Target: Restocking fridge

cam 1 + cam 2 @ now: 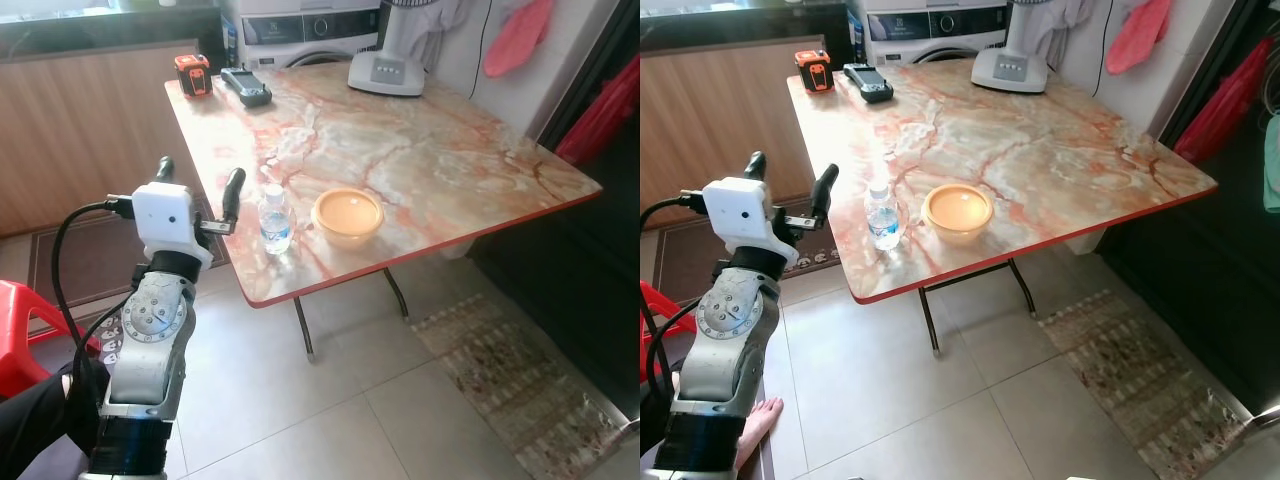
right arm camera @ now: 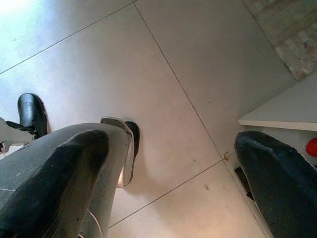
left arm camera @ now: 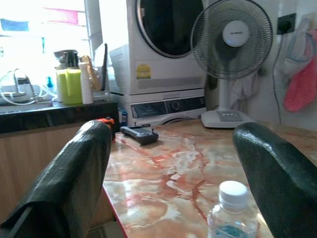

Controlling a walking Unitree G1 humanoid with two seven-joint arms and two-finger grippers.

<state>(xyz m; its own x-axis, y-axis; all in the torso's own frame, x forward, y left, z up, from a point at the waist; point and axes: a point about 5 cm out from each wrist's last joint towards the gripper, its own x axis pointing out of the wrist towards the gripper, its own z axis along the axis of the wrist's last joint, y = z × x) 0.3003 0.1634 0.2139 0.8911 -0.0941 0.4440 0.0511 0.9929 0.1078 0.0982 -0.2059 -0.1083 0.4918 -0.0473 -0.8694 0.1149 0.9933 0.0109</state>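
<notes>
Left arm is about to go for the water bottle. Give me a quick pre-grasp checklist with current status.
1. Left gripper open: ok, fingers spread apart.
2. Water bottle upright, cap on: ok.
3. Bottle between the fingers: not ok, it stands ahead of them, near the right finger.
4. Yellow bowl apart from the bottle: ok, a gap shows.
5. Bottle's place on the table: ok, but near the front edge.
6. Right gripper idle: ok, pointing at the floor.

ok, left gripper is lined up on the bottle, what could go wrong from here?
1. The water bottle stands near the table edge; a glancing finger could tip it off.
2. The left gripper is open beside the bottle, not yet around it; closing early would miss.
3. The yellow bowl sits close by and could get nudged.
</notes>
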